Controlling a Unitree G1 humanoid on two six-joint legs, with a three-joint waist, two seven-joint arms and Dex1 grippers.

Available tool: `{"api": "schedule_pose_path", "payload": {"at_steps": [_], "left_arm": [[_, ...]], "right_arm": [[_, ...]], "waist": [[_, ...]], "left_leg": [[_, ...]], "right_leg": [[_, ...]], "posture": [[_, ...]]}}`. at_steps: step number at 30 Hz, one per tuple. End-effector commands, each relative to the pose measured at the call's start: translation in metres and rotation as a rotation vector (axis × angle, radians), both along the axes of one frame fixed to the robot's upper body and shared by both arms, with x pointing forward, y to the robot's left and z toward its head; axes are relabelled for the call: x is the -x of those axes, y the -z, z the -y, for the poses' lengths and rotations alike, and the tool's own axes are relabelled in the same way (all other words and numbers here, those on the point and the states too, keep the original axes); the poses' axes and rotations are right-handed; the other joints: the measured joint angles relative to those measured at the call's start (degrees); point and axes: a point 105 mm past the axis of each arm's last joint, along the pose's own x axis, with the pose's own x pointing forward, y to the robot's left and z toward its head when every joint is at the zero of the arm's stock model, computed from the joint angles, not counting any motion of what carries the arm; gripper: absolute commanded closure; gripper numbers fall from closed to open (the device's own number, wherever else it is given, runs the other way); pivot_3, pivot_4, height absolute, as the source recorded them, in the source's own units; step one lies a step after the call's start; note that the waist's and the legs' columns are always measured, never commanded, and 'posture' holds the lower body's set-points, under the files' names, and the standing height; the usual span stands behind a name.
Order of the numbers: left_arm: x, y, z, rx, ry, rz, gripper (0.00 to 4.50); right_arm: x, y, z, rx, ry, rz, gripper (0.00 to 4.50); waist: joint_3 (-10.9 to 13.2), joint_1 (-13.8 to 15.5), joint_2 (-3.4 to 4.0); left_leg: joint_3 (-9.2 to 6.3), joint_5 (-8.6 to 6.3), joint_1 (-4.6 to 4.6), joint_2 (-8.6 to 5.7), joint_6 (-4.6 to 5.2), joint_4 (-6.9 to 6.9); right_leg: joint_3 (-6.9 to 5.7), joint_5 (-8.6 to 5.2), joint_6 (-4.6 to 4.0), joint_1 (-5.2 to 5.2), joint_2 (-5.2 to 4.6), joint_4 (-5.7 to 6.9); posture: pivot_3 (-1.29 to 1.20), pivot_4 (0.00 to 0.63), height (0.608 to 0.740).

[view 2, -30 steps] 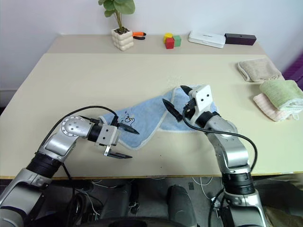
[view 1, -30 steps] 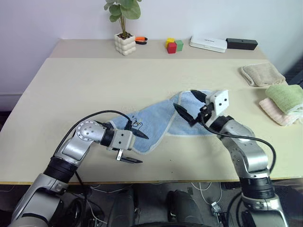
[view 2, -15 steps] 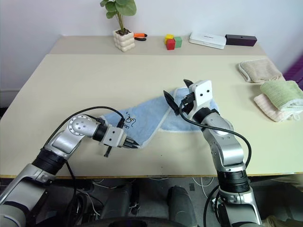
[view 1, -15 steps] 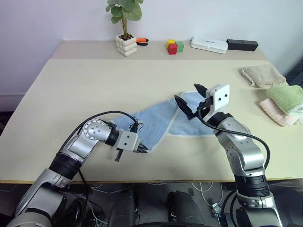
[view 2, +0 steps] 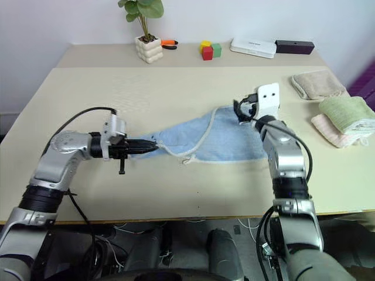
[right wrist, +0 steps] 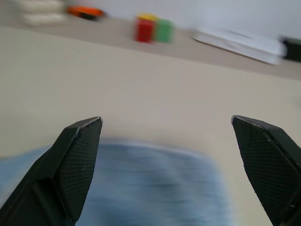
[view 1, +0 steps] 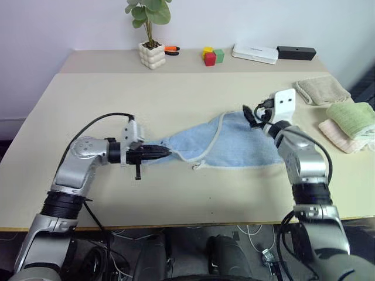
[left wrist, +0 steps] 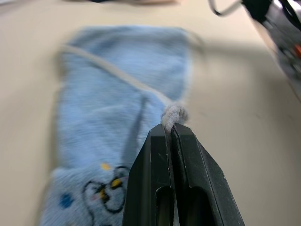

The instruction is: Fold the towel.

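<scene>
left gripper [left wrist: 170,126] pinched tight on the pale edging of the towel [view 1: 225,146], lifting that corner off the table [view 1: 176,99]. towel stretched across the table's middle toward the right gripper [right wrist: 167,125], jaws spread wide over its far end, gripping nothing.

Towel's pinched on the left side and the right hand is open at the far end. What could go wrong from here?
The left gripper is shut on only the pale hem of the towel, so that thin bite could slip under a pull. The right gripper stands open above the towel's far edge, holding nothing, so a left-only pull would likely drag the cloth across the table and bunch it.
</scene>
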Motion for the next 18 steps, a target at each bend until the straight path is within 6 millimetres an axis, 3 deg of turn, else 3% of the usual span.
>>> {"api": "schedule_pose_path", "payload": {"at_steps": [1,9,18], "left_arm": [[-0.002,-0.015,0.001,0.080,-0.064,0.038,4.45],[0.009,-0.015,-0.007,0.158,-0.151,0.001,4.45],[0.013,-0.015,-0.010,0.172,-0.186,0.009,4.45]], "right_arm": [[-0.017,-0.010,0.008,-0.002,0.035,-0.002,0.00],[-0.040,0.009,0.013,-0.067,0.051,-0.154,0.00],[-0.041,0.032,0.010,-0.034,0.120,-0.247,0.00]], "waist": [[0.0,-0.1,0.01],[0.0,-0.2,0.04],[0.1,-0.2,0.08]], "left_leg": [[0.00,0.00,0.01,0.00,0.00,-0.01],[0.07,0.03,0.00,0.01,-0.04,-0.07],[0.11,0.03,0.00,0.00,-0.06,-0.07]], "right_leg": [[0.00,0.00,0.01,0.00,0.00,0.00],[0.03,0.00,0.03,-0.05,0.00,0.01],[0.07,0.00,0.03,-0.06,0.00,0.01]], "posture": [[0.00,0.150,0.735],[0.00,0.150,0.735],[0.00,0.150,0.735]]}}
